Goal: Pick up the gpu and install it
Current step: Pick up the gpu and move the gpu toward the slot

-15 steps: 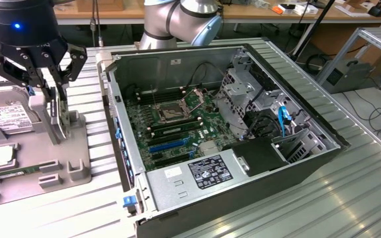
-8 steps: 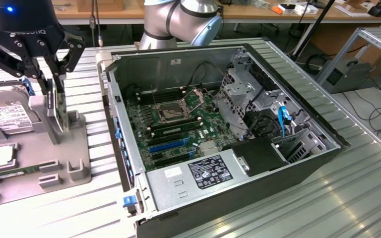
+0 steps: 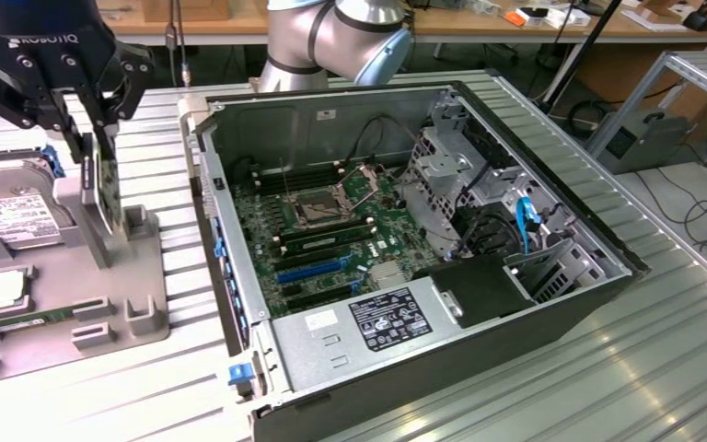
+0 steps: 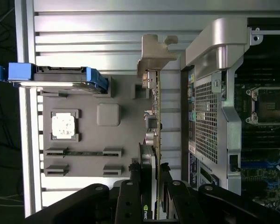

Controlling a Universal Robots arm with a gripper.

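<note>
The gpu [image 3: 104, 204] hangs on edge above the grey fixture [image 3: 144, 276] at the exterior view's left, dark-faced, just left of the open computer case [image 3: 477, 276]. My gripper [image 3: 98, 152] comes down from above, one black finger on each face of the card, shut on it. In the wrist view the gpu [image 4: 154, 116] runs edge-on away from my gripper [image 4: 149, 186], its silver end bracket [image 4: 154, 51] at the far end. The card's lower edge is clear of the fixture's slot. The motherboard's blue slots [image 3: 310, 272] lie bare inside the case.
On the grey fixture [image 4: 107, 114] lie a silver hard drive [image 3: 10, 216] with blue rails [image 4: 56, 77], a square processor chip [image 4: 64, 126] and a memory stick [image 4: 84, 152]. The case wall [image 4: 210, 107] stands close beside the card. Ribbed metal table [image 3: 648, 368] surrounds everything.
</note>
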